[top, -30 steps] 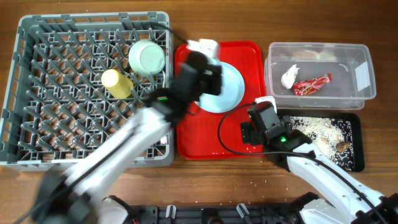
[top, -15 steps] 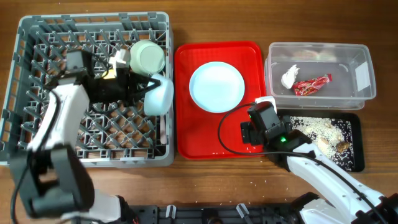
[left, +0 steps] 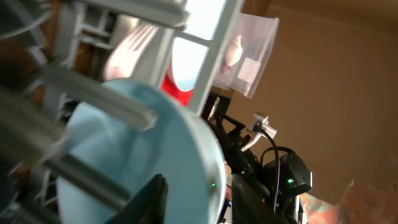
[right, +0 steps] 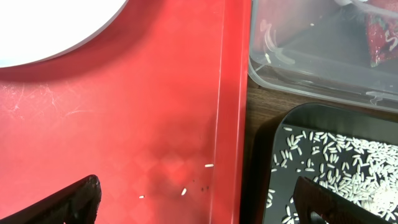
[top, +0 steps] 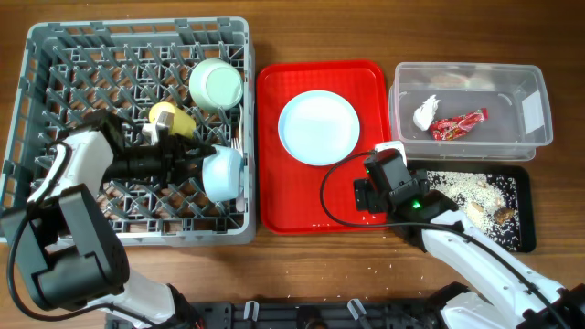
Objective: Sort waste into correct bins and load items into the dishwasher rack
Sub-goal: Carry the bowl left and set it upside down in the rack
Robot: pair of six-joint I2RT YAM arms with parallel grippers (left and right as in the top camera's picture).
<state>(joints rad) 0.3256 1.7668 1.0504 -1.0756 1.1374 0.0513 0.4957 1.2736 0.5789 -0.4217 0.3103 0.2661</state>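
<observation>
The grey dishwasher rack (top: 55,55) holds a mint-green bowl (top: 217,84) and the yellow cup (top: 169,117). A second pale bowl (top: 222,172) (left: 124,155) sits on its side among the pegs near the rack's right wall. My left gripper (top: 203,164) (left: 199,183) is open, with that bowl's wall between its fingers. The light-blue plate (top: 318,127) lies on the red tray (top: 274,196). My right gripper (top: 366,196) (right: 196,193) is open and empty over the tray's right edge. A white fork (left: 132,45) shows behind the rack bars.
The clear tub (top: 539,128) holds the white tissue (top: 426,111) and the red wrapper (top: 459,123). The black tray (top: 523,215) (right: 280,134) holds rice scraps. A few grains (right: 184,191) lie on the red tray.
My left arm swung from the red tray into the rack with the pale bowl and lowered it among the pegs. Its jaws have parted. The right arm has not moved.
</observation>
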